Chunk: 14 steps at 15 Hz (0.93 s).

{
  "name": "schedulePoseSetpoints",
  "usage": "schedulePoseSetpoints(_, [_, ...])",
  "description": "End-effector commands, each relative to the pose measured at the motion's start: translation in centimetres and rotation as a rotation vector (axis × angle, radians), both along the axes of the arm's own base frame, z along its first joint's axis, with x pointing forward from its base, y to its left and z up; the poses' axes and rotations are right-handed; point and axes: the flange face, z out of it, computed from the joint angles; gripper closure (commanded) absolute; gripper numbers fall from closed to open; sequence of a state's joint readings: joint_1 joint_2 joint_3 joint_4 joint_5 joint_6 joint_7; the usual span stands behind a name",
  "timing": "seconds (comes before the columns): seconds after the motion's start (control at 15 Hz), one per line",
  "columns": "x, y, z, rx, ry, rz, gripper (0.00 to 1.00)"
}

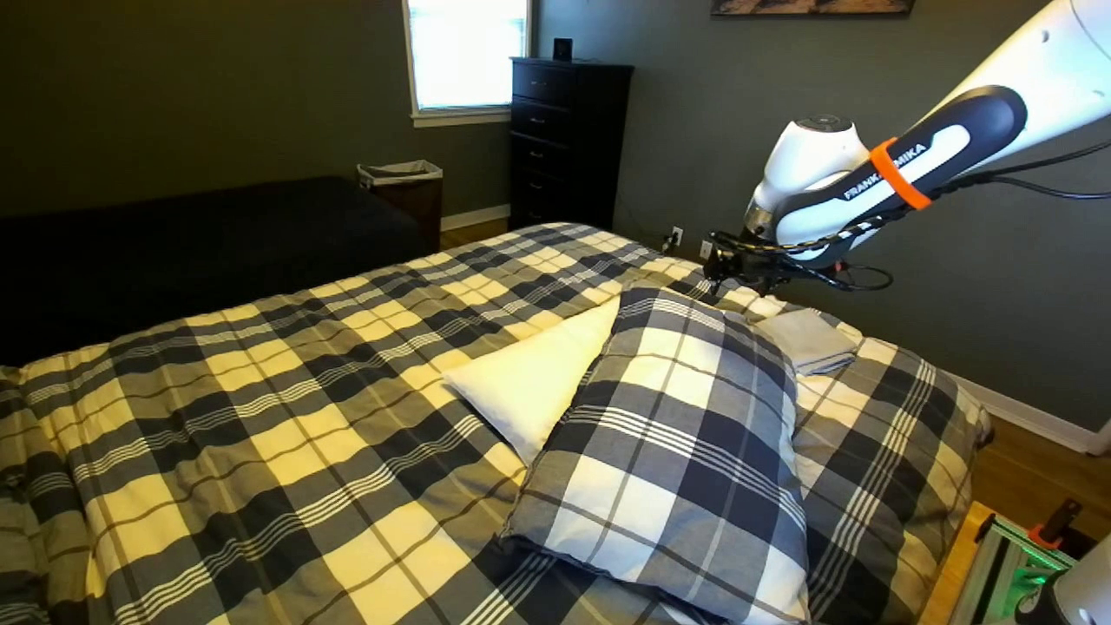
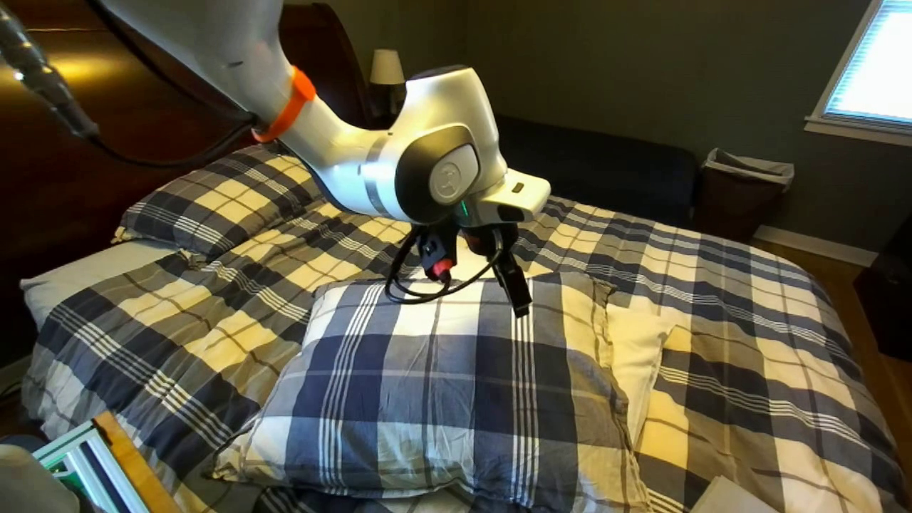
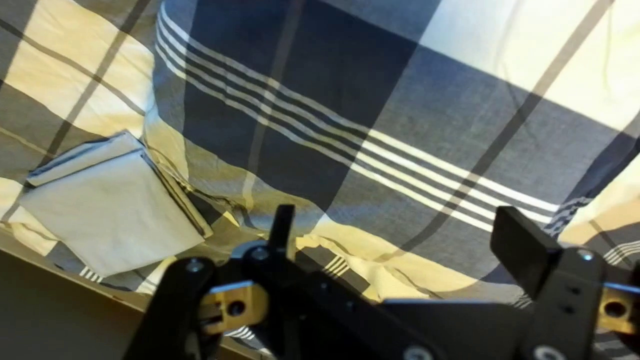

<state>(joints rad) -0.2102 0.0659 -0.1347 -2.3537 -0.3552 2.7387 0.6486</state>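
Currently, the gripper (image 3: 392,220) hangs above the plaid pillow (image 3: 325,125) and apart from it, its jaws spread wide, released. The plaid pillow lies on the bed (image 1: 295,443), partly over a white pillow (image 1: 542,369). In an exterior view, the white pillow pokes out at the left, and a folded cloth (image 1: 807,338) lies on the right, just beside the plaid pillow. The arm (image 1: 1059,52) slants down from the right there, an orange strap (image 1: 898,178) around it. In an exterior view, a third pillow (image 2: 228,189) rests at the far left by the headboard (image 2: 43,192), and a lamp (image 2: 387,68) stands farther back. Beyond the bed's far side, a hamper (image 1: 417,195) stands left of a dresser (image 1: 568,143), near a window (image 1: 469,52).
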Motion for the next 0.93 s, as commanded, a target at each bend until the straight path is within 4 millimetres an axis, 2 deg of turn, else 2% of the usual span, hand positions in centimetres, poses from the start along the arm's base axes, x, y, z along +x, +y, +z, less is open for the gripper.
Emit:
schedulePoseSetpoints(0.0, [3.5,0.0,-2.0,-0.003,-0.062,0.013,0.00])
schedulePoseSetpoints(0.87, [13.7,3.6,-8.6,-0.088,-0.019,0.107,0.00])
